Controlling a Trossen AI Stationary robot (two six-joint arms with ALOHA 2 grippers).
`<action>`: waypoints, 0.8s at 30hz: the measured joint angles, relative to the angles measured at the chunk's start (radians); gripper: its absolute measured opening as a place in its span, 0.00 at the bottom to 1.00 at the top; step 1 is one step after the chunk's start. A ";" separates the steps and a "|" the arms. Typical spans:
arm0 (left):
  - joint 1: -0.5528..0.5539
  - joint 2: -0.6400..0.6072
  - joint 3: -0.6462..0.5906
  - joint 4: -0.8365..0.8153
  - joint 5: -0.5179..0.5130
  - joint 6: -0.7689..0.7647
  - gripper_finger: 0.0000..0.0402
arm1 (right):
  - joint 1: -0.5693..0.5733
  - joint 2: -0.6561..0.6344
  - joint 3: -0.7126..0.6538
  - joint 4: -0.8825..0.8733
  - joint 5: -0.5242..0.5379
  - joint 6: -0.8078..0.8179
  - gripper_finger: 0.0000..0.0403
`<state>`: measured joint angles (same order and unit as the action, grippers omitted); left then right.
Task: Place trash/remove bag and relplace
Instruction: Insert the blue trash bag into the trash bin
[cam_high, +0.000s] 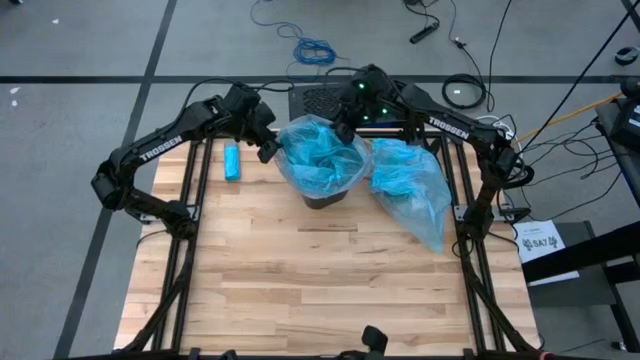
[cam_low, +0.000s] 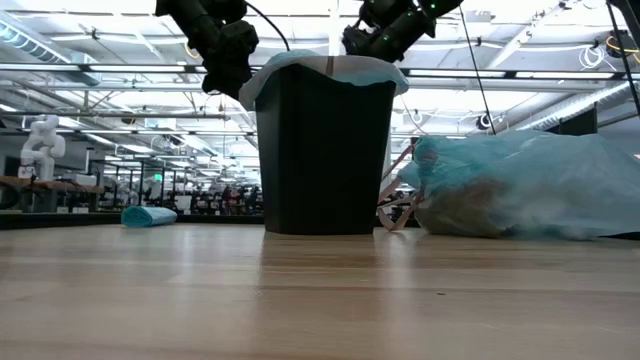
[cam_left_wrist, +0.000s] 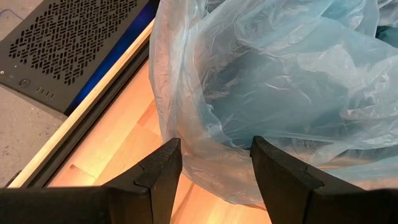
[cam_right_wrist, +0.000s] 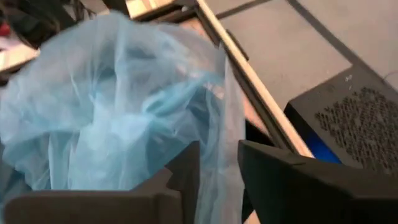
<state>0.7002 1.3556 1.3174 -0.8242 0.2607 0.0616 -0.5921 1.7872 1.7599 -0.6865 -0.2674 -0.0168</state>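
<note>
A pale wooden counter (cam_high: 330, 270) is seen from above, framed by two dark arms. Toward its twelve o'clock edge a dark bin (cam_low: 322, 150) is stood upright, lined with a fresh light-blue bag (cam_high: 322, 155) whose rim is folded over the bin's lip. At three o'clock of the bin, touching the counter, a filled blue bag (cam_high: 412, 190) is laid on its side — the trash (cam_low: 455, 212) is dimly seen through its film as brownish wads. At nine o'clock of the bin, well apart, a small blue roll (cam_high: 232, 161) is laid. The left claw (cam_high: 268, 148) is held at the liner's nine o'clock rim with its fingers half open, nothing gripped. The right claw (cam_high: 345, 128) is held at the twelve o'clock rim — its fingers (cam_right_wrist: 186, 168) are parted narrowly, a fold of liner lying between them; whether it is pinched cannot be told.
</note>
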 joint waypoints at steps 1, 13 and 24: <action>0.000 0.000 0.000 0.000 0.000 0.001 0.49 | -0.001 0.000 0.000 -0.014 0.000 -0.001 0.26; 0.000 0.000 0.000 0.001 -0.004 0.004 0.49 | 0.005 0.034 0.001 -0.112 0.009 -0.091 0.03; 0.000 0.000 0.000 0.002 -0.006 -0.002 0.49 | -0.025 0.005 0.000 0.020 0.083 -0.064 0.00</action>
<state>0.6998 1.3560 1.3174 -0.8221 0.2550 0.0593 -0.6170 1.7927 1.7603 -0.6670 -0.1843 -0.0812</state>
